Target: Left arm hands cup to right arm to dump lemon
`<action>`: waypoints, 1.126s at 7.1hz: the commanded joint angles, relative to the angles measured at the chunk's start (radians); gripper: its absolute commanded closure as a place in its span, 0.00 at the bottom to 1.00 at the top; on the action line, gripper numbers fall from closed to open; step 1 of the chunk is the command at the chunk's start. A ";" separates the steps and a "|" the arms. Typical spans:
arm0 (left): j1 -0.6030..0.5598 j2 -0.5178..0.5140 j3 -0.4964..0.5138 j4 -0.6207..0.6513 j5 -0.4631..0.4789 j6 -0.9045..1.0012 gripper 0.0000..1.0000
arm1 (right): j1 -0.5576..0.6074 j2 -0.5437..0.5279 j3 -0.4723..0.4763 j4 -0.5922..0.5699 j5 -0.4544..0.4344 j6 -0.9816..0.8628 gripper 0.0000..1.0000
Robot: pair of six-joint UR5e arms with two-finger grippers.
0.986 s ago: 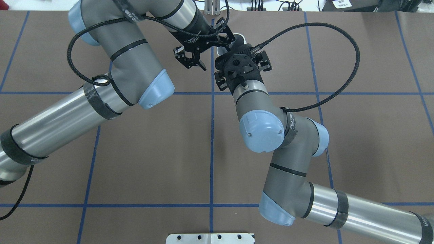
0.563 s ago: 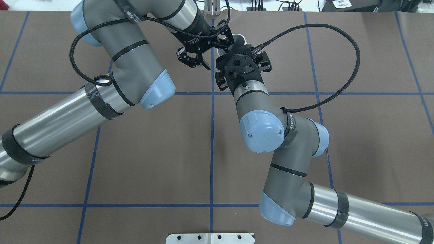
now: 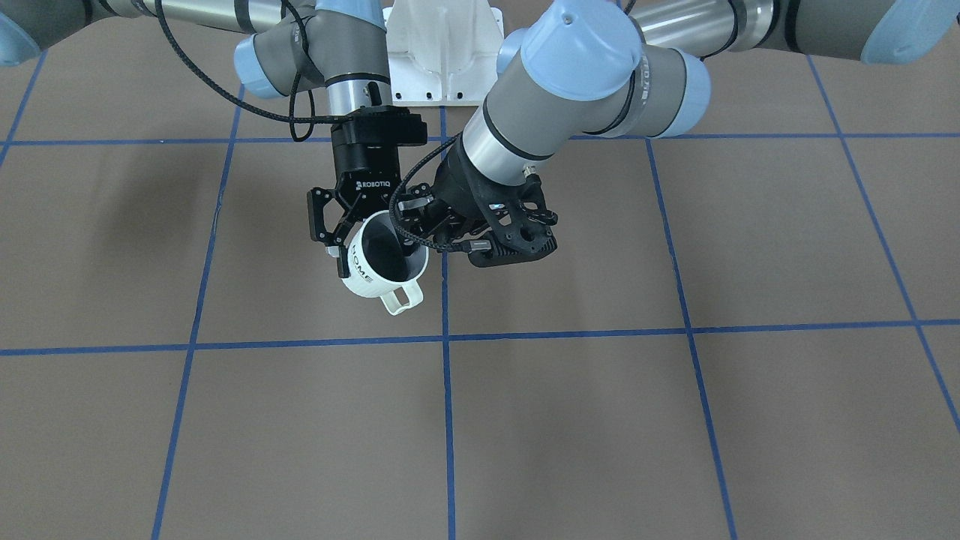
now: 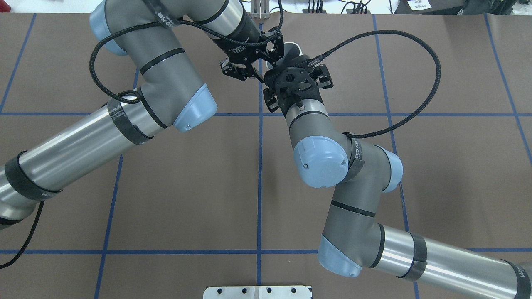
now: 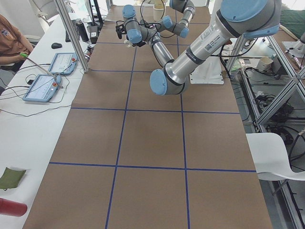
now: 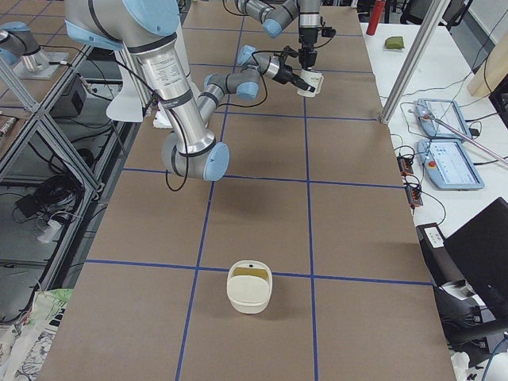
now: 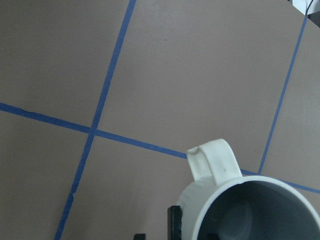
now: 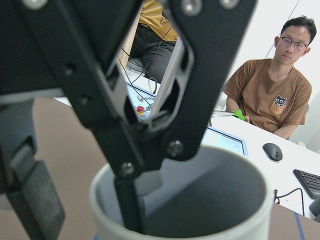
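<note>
The cream cup point(image 3: 371, 274) with black HOME lettering hangs tilted in the air above the table, handle towards the front camera. My left gripper point(image 3: 415, 232) comes in at an angle and is shut on the cup's rim, one finger inside the mouth. My right gripper point(image 3: 369, 238), lettered ROBOTIQ, stands open with its fingers spread on either side of the cup's body. In the left wrist view the cup point(image 7: 207, 167) shows a grey inside. In the right wrist view the rim point(image 8: 250, 220) lies just below. The lemon is hidden from every view.
A cream bowl point(image 6: 248, 290) with a yellowish inside stands on the table far towards the robot's right end. The white base mount point(image 3: 442, 52) is behind the arms. A desk with tablets point(image 6: 444, 163) and a seated person point(image 5: 12, 40) are across the table.
In the overhead view my left arm has shifted a little right and away, bringing its gripper closer to the right wrist. The right arm has stayed still.
</note>
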 commanded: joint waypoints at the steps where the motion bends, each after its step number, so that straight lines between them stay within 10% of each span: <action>1: 0.000 -0.008 0.007 -0.001 0.000 0.000 0.63 | -0.001 0.000 0.000 0.001 0.000 0.000 0.78; 3: 0.001 -0.014 0.010 0.002 0.002 0.000 1.00 | -0.002 0.000 0.000 0.001 0.000 0.000 0.64; 4: 0.000 -0.015 0.010 0.008 0.002 -0.002 1.00 | -0.002 -0.004 -0.001 -0.004 0.000 -0.003 0.01; 8: -0.021 -0.014 0.010 0.010 0.002 -0.012 1.00 | -0.002 -0.004 0.000 -0.001 0.002 -0.003 0.00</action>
